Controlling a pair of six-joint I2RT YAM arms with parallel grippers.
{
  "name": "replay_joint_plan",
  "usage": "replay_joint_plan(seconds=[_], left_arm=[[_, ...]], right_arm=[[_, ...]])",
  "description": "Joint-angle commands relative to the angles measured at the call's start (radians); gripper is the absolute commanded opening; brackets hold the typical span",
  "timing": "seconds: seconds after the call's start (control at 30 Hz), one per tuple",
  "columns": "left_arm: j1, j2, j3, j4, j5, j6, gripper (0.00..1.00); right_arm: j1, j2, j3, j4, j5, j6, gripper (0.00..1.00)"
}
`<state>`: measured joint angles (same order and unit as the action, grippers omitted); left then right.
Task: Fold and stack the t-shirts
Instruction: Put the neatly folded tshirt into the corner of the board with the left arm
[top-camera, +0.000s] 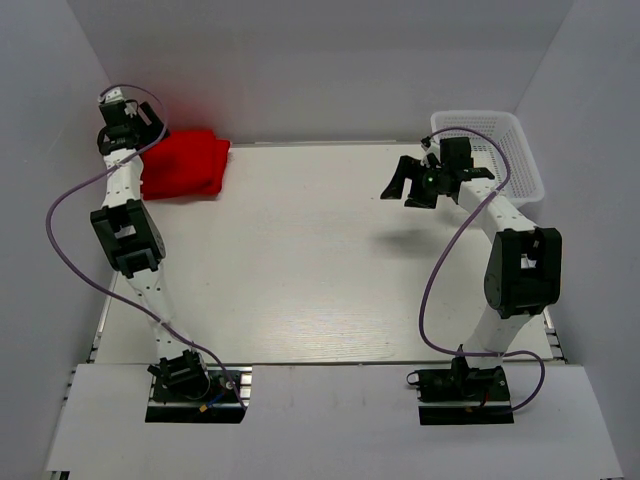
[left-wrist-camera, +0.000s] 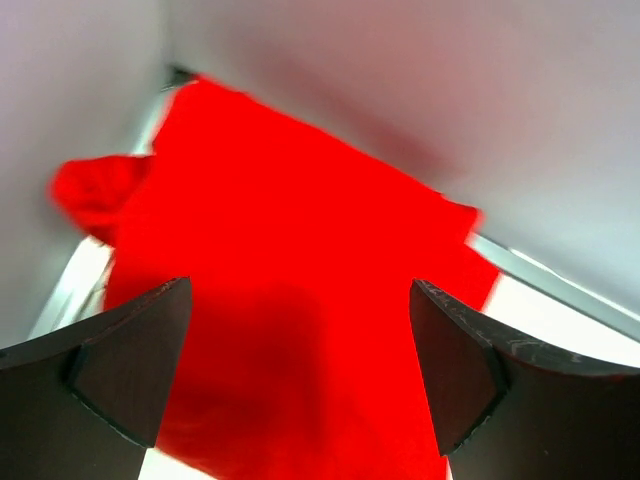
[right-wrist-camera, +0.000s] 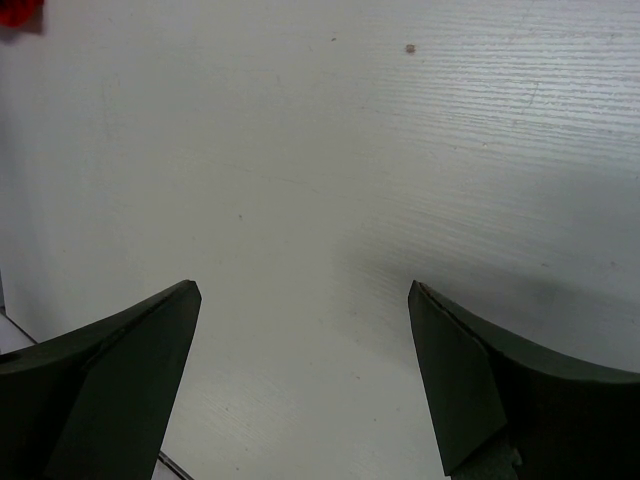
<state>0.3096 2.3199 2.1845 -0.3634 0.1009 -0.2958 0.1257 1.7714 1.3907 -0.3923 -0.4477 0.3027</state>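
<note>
T-shirts (left-wrist-camera: 300, 200): found directly beneath the left gripper (left-wrist-camera: 300, 290), at the far left.
Jaws: both spread wide, nothing held.
Right gripper (right-wrist-camera: 303, 290): kept well apart.

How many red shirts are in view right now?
1 red shirt pile, folded, at the far left corner of the table below the open left pincer. It may hold several stacked shirts; I can't tell. The basket is partly hidden.

Folded red t-shirts (top-camera: 185, 165) — table's far-left corner
</note>
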Motion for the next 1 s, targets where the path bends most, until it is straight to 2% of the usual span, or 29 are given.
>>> replay_joint_plan(seconds=[0.0, 0.07, 0.2, 0.4, 0.63, 0.97], left_arm=[[0.039, 0.009, -0.029, -0.006, -0.107, -0.046, 1.0], [0.039, 0.018, -0.046, 0.018, -0.119, -0.046, 1.0], [0.039, 0.111, 0.047, -0.028, -0.029, -0.075, 1.0], [0.039, 0.144, 0.006, -0.017, 0.017, -0.109, 1.0], [0.039, 0.099, -0.017, -0.081, -0.11, -0.109, 1.0], [0.028, 0.013, 0.017, -0.069, -0.147, -0.109, 1.0]], right_arm=[[-0.004, -0.049, -0.001, -0.025, 0.004, -0.019, 0.9], [-0.004, -0.05, 0.001, -0.039, 0.021, -0.024, 0.9], [-0.006, -0.049, 0.013, -0.049, 0.037, -0.033, 0.9], [-0.006, -0.033, 0.039, -0.072, 0.027, -0.047, 0.9], [-0.006, -0.098, -0.031, -0.051, 0.015, -0.042, 0.9], [-0.005, -0.179, -0.094, -0.005, -0.02, -0.048, 0.9]])
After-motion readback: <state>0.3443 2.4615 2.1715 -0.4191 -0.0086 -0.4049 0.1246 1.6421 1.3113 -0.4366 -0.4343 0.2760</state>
